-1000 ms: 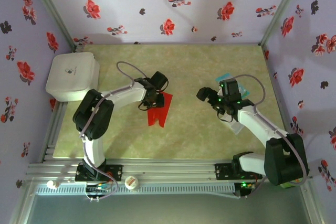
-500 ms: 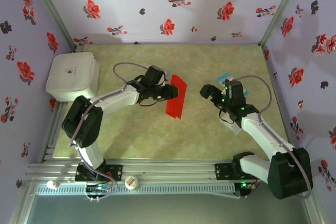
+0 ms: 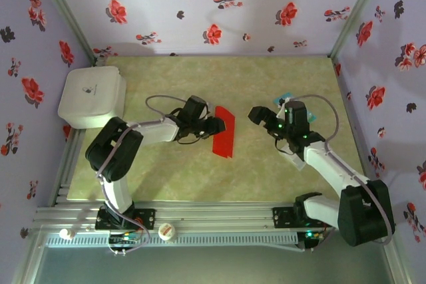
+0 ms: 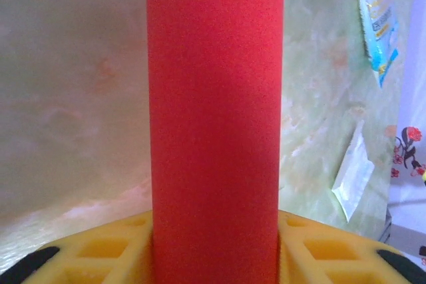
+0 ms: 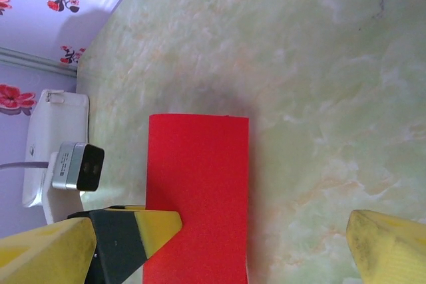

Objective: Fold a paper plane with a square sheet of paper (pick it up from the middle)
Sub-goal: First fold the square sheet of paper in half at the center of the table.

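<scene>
The red paper is folded into one long, thin strip. It sits near the middle of the surface, between my two arms. My left jaws are part open around the middle of it. In my left wrist view the strip comes straight out from between my yellow fingers. I think it is lifted a little, because a soft shadow lies past its far end in my right wrist view.

My right jaws are wide open and hold nothing. They wait just beside the strip, pointing at it.

The paper looks thin and very light. I think it bends with no effort, and a hard squeeze would crush it or tear it (it may slide out of a loose pinch too). The best place to hold it is flat on both sides near the middle of the strip, not at a floppy corner.

The paper has no writing. A blue-and-white packet has letters, but they are too blurry to read. A white box has a small grey mark I cannot read.
</scene>
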{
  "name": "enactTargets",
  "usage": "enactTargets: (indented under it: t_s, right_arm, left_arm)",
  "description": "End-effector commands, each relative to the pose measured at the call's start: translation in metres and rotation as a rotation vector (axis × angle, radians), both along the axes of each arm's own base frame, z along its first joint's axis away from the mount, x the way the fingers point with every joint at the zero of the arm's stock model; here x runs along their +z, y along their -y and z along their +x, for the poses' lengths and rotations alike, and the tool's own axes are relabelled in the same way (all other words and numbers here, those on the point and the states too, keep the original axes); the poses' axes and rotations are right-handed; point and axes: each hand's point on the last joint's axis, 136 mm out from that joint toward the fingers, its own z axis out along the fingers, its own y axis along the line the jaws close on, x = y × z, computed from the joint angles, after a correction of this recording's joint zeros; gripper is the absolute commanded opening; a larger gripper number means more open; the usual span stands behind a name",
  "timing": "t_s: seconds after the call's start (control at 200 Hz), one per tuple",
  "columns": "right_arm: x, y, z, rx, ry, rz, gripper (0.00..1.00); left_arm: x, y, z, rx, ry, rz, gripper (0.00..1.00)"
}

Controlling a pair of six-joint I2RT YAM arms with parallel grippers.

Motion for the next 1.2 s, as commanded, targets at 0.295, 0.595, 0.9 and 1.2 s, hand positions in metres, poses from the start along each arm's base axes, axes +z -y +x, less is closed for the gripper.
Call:
enactTargets:
  t_s: [0.295,0.595,0.9,1.2]
  right_arm:
    - [-0.002,-0.015,0.001,0.039,-0.01,0.086,0.9]
    - [-0.005,-0.015,-0.001,0.042,-0.01,0.082,0.91]
    - [-0.007,-0.017,-0.001,0.052,-0.024,0.088,0.91]
    - [-0.01,-0.022,-0.002,0.072,-0.037,0.091,0.92]
  left_arm:
    - [-0.037,-0.03,0.001,0.067,-0.03,0.171,0.48]
    - [-0.035,-0.041,0.005,0.088,0.0,0.229,0.58]
    - [-0.023,-0.058,0.01,0.122,0.057,0.304,0.65]
    - [-0.021,-0.072,0.009,0.148,0.071,0.33,0.64]
